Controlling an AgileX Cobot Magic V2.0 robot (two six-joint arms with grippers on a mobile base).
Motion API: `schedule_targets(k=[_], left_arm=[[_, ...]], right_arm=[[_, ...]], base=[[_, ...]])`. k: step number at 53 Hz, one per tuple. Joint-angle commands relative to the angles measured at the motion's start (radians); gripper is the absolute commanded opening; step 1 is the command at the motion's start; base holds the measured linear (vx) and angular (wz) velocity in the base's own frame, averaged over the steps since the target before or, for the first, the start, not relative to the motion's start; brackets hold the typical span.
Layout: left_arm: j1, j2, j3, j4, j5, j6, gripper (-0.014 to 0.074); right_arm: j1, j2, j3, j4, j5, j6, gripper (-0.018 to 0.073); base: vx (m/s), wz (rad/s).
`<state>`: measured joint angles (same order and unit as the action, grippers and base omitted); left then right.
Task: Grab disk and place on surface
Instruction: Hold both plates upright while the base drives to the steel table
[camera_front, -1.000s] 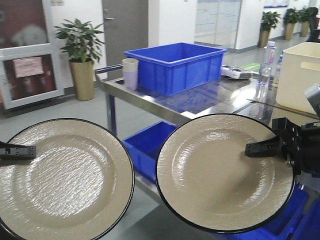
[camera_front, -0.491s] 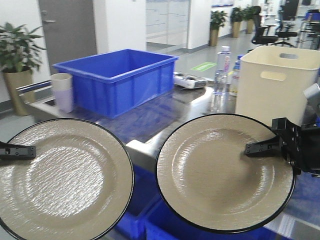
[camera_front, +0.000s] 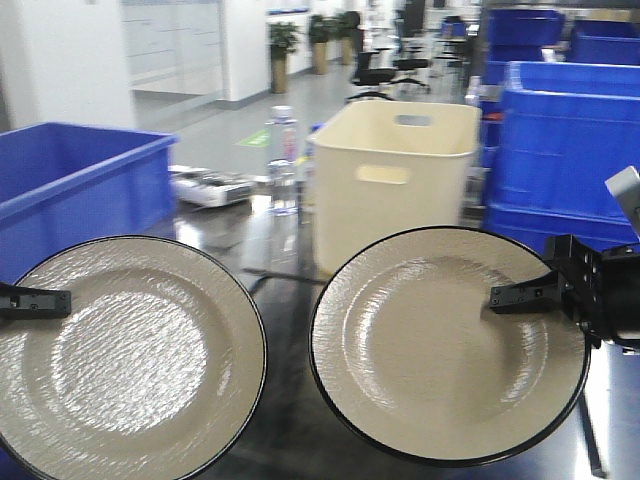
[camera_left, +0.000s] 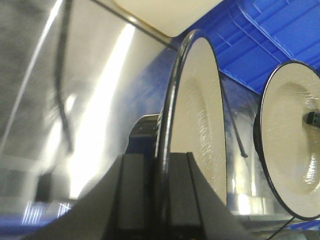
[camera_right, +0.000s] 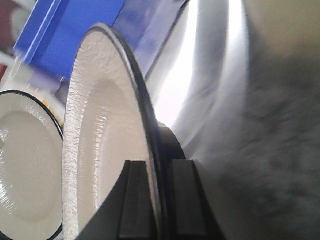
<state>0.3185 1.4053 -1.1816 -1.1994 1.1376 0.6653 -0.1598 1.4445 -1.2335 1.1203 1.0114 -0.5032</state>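
I hold two disks, both beige plates with black rims, tilted up above the shiny steel surface (camera_front: 287, 300). My left gripper (camera_front: 40, 300) is shut on the left rim of the left disk (camera_front: 120, 360). In the left wrist view this disk (camera_left: 200, 100) stands edge-on between the jaws of my left gripper (camera_left: 161, 160). My right gripper (camera_front: 520, 295) is shut on the right rim of the right disk (camera_front: 440, 345). The right wrist view shows that disk (camera_right: 100, 125) pinched by my right gripper (camera_right: 154, 167), with the surface (camera_right: 210, 75) behind it.
A cream plastic bin (camera_front: 395, 175) stands on the surface behind the disks. A blue crate (camera_front: 80, 190) is at the left and stacked blue crates (camera_front: 560, 150) at the right. A water bottle (camera_front: 283, 150) and a small device (camera_front: 210, 185) sit further back. Black tape (camera_front: 590, 440) marks the steel.
The whole scene behind has slid left: the blue crate went from centre to far left, and the cream bin came to the centre. Both grippers and disks keep the same place in view.
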Motion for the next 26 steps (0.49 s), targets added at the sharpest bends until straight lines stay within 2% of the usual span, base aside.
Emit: schedule_targets(k=[1,16,26], left_arm=[[0.000,-0.037,-0.031,-0.144,0.013,-0.013,-0.0008],[0.000,-0.036,-0.031,-0.144,0.011,-0.013,-0.0008],[0.000,-0.036,-0.031,-0.144,0.009,-0.013,-0.0008]], right_arm=[[-0.003,-0.044,-0.035,0.116,-0.015,0.003,-0.0009],[-0.003,-0.044,-0.035,0.116,-0.015,0.003,-0.0009],[-0.003,-0.044,-0.035,0.116,-0.015,0.003,-0.0009]], base=[[0.32,-0.69],[0.29,-0.67],[0.20,-0.47]])
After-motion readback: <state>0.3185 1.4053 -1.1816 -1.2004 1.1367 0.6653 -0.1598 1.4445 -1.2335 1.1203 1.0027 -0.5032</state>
